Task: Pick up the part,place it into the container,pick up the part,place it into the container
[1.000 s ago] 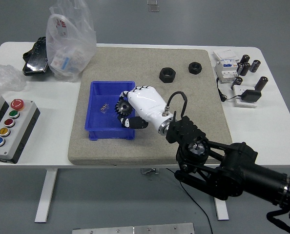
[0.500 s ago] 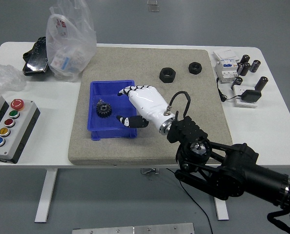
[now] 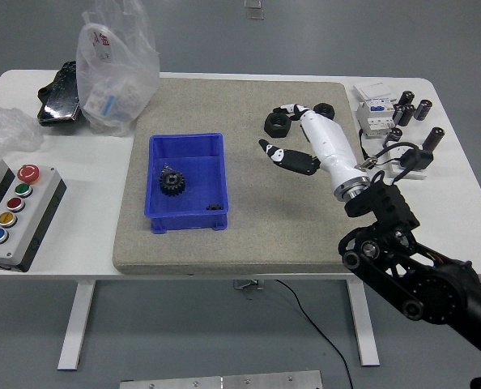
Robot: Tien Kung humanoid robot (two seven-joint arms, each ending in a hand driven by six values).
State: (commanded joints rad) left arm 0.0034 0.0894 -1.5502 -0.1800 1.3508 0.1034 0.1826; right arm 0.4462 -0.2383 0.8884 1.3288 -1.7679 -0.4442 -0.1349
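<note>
Two parts are already home: a dark toothed gear (image 3: 172, 181) lies flat on the floor of the blue bin (image 3: 221, 180), with a small dark bit (too small to tell what) near the bin's right near corner. That reads as the job as good as done, with only the hand's withdrawal left. The two black nuts are still on the far right of the mat (image 3: 249, 243): the left nut (image 3: 276, 123) sits just beside the fingertips (image 3: 283, 109) of the right hand (image 3: 305, 138), and the right nut (image 3: 327, 112) shows partly behind that hand. The hand is empty, its fingers spread and its thumb held apart, withdrawing over the mat by the left nut. The left arm does not show. The gear looks like matt dark metal with a toothed rim and a centre hub; the nuts are six-sided, chunky and dull black; the bin is smooth, glossy plastic with straight walls; the mat is grainy, speckled beige.
</note>
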